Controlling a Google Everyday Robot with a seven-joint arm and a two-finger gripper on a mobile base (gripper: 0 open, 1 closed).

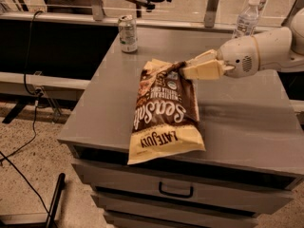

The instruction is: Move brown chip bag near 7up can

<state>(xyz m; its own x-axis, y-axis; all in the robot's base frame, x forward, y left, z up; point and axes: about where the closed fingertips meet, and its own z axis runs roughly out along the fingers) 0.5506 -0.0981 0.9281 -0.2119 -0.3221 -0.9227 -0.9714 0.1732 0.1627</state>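
The brown chip bag (164, 109) lies on the grey cabinet top (237, 108), its cream end with the lettering overhanging the front edge and its far end lifted a little. My gripper (186, 69) comes in from the right and is shut on the bag's far right corner. The 7up can (128, 33) stands upright near the back left corner of the top, well apart from the bag and behind it to the left.
A clear plastic water bottle (246, 19) stands at the back right, behind my arm (266, 51). The cabinet has drawers with a dark handle (175, 192) below the front edge. Cables (28, 127) run over the floor at the left.
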